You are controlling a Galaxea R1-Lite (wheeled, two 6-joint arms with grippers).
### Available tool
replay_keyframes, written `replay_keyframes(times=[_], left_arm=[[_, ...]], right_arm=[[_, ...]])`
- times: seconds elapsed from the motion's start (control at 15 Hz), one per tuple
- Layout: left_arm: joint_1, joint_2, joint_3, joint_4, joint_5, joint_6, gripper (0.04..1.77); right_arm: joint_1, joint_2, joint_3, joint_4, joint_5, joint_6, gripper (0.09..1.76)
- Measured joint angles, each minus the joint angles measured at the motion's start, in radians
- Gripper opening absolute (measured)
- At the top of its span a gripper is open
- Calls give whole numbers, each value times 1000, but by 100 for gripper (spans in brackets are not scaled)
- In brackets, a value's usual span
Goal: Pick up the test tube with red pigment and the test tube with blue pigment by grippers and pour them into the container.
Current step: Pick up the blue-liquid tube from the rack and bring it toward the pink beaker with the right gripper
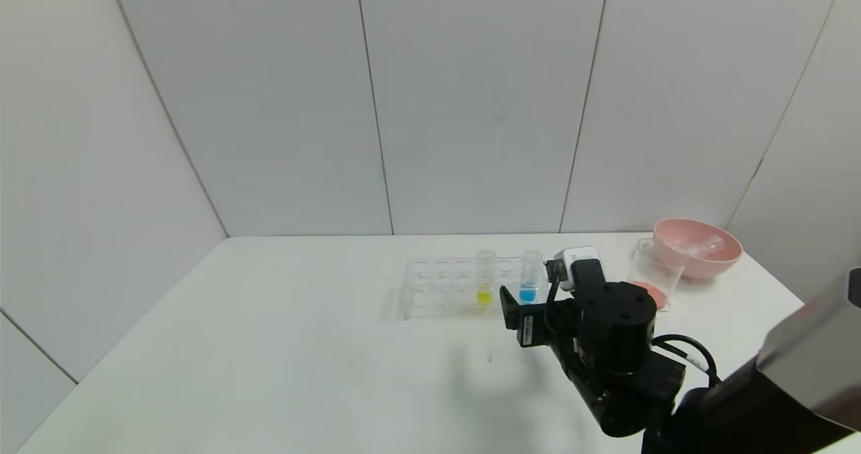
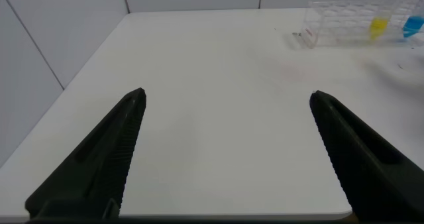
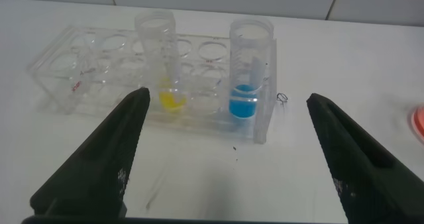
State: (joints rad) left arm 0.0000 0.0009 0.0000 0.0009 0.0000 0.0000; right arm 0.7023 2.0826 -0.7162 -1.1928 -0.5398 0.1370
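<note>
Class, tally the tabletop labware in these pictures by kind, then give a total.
Clear plastic test tubes standing in the rack, yellow liquid and blue liquid: 2
Clear many-holed tube rack: 1
Clear glass beaker: 1
Pink round bowl: 1
Total: 5

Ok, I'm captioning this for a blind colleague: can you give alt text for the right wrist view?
The open right gripper faces a clear tube rack on a white table. The rack holds the test tube with blue pigment and a tube of yellow liquid, both upright.
</note>
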Motion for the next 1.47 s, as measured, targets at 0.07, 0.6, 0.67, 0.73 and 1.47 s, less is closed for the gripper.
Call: replay_keyframes(times=[0.07, 0.6, 0.67, 0.73, 1.47], left_arm=[[0, 0, 0, 0, 0, 0, 176], [0, 0, 0, 0, 0, 0, 176], [0, 0, 0, 0, 0, 0, 176], [0, 0, 0, 0, 0, 0, 176], [0, 0, 0, 0, 0, 0, 176]], right_arm=[[-16, 22, -41, 22, 4, -7, 170], [-97, 131, -297, 183, 41, -13, 171], [-100, 140, -312, 188, 41, -13, 171], [-104, 148, -321, 191, 41, -13, 171], [-107, 181, -332, 181, 42, -13, 121]])
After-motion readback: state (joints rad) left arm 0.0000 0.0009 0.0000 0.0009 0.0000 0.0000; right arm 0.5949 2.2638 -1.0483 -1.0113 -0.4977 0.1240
